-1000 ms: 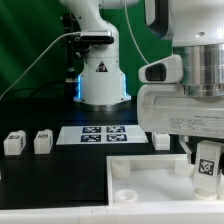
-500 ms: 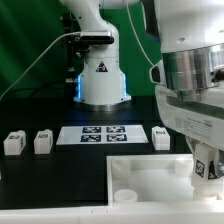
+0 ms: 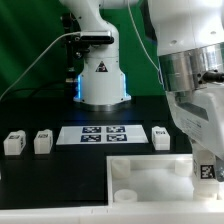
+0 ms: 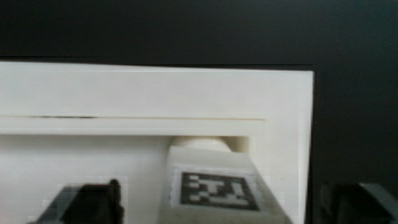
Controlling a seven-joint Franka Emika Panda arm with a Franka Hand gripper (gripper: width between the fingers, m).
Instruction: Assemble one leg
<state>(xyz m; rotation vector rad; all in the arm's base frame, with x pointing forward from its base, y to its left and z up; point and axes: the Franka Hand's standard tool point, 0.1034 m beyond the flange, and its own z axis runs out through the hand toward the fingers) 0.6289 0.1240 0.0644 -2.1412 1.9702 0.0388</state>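
Gripper (image 4: 221, 206) kept same height w/ leg (image 3: 207, 170), long axis ~upright.

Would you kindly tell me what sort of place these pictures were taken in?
Most likely a robotics lab bench set up for assembly trials: a white robot arm stands on a black table, a marker board lies before it, and the gripper is letting go of the leg in a white tray.

Leg (image 4: 214, 185) white with a black-and-white square tag; tray (image 3: 150, 162) white; marker board (image 3: 100, 133) white carrying black-and-white tags; three other legs (image 3: 13, 143) (image 3: 42, 142) (image 3: 161, 138) white with dark tags; bench (image 3: 50, 182) black; backdrop (image 3: 25, 25) green.
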